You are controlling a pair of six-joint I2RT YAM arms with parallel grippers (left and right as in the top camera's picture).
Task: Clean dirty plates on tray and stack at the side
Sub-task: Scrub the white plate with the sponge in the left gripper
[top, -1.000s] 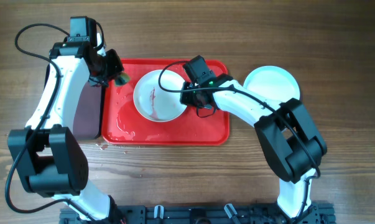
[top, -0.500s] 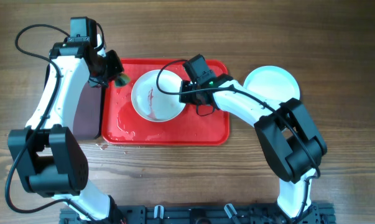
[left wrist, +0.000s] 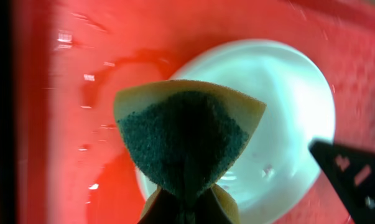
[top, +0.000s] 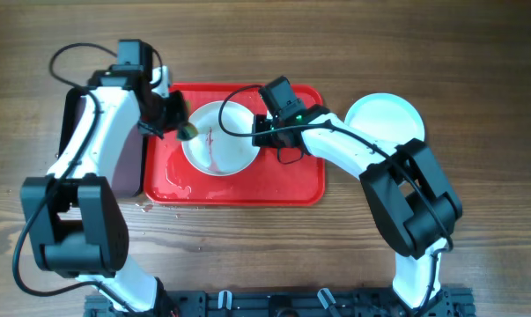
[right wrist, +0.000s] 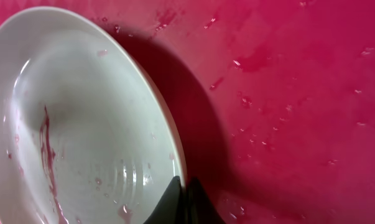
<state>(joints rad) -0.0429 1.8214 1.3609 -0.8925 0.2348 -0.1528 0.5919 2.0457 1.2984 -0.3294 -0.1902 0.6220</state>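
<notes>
Smeared plate pinched at rim by right gripper on tray; sponge clamped in left gripper.

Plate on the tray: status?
Right claw shut on plate rim. Left claw shut on sponge at its left edge. Red smear unwiped. Nothing else on tray.

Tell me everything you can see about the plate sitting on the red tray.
The plate is white, round and shallow, glossy, with a dark red smear inside and water drops. It sits on the red tray, its right rim pinched by the right gripper. A green-and-yellow sponge is at its left rim; contact unclear.
</notes>
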